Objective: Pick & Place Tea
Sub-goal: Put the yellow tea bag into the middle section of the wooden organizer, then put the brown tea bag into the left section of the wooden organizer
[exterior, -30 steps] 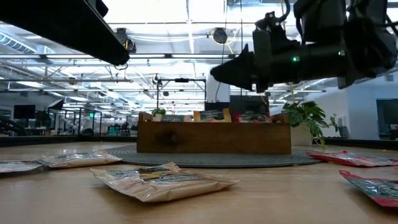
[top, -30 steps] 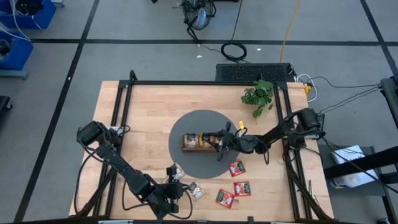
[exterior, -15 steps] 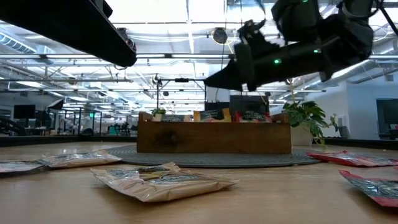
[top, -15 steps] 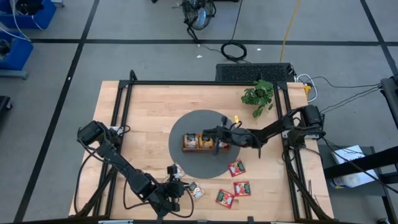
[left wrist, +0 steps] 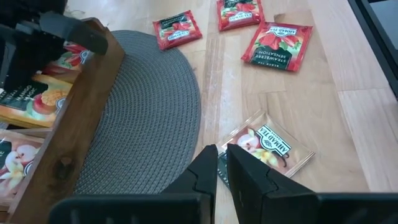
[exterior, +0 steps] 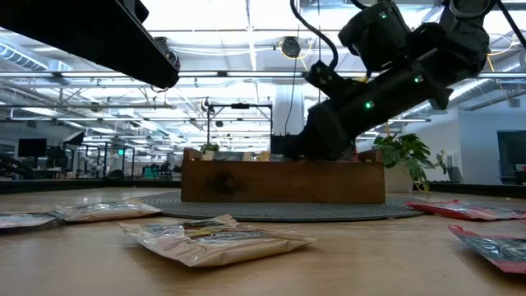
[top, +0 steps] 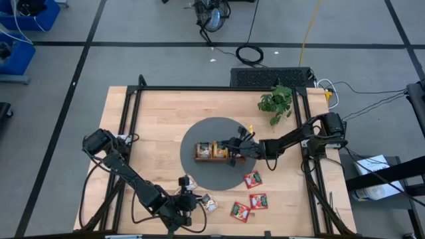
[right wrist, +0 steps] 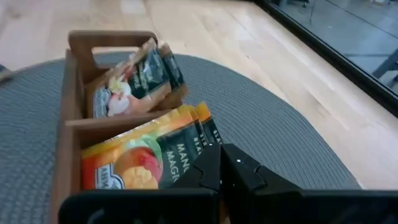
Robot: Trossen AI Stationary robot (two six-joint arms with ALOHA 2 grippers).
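At the near edge, the left gripper [top: 188,202] is hovering low with fingers almost together, holding nothing. A tan sachet [left wrist: 267,147] is lying just beyond it, two more beside it. Three red sachets [top: 252,178] are waiting at about 5 o'clock from the mat [top: 199,129]. So six are left, I think. Farther, the right gripper [top: 234,152] is closed and empty over the tray [right wrist: 68,134], at its 3 o'clock end. Orange bags [right wrist: 146,162] and tan bags [right wrist: 134,78] are already standing inside; their number is unclear.
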